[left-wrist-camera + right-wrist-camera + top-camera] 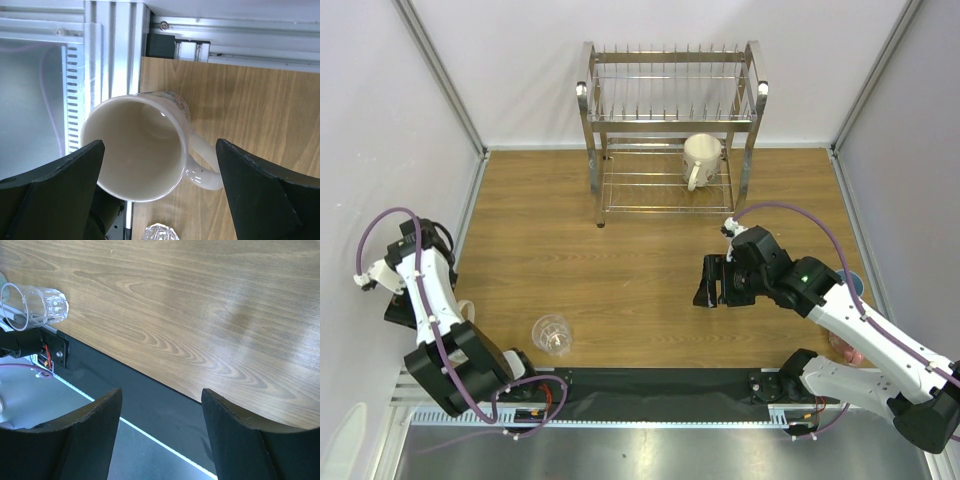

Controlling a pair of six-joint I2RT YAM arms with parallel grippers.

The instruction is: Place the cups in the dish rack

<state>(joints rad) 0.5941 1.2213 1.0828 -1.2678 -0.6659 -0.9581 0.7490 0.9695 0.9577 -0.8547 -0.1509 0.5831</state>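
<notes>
The steel wire dish rack (670, 105) stands at the back centre. A cream mug (701, 157) sits on its lower tier. My left gripper (402, 308) is open at the table's left edge, right above a cream mug (135, 150) with a cream inside. Its jaws (160, 175) stand either side of the mug and clear of it. Only the handle (467, 312) shows from above. The clear glass tumbler (552, 335) stands near the front edge, also in the right wrist view (35, 304). My right gripper (712, 283) is open and empty above mid-table (161, 415).
A light blue cup (853, 284) and a pink mug (847, 350) peek out from under my right arm at the right side. An aluminium frame (107, 60) borders the table's left edge beside the mug. A black strip (660, 385) runs along the front edge.
</notes>
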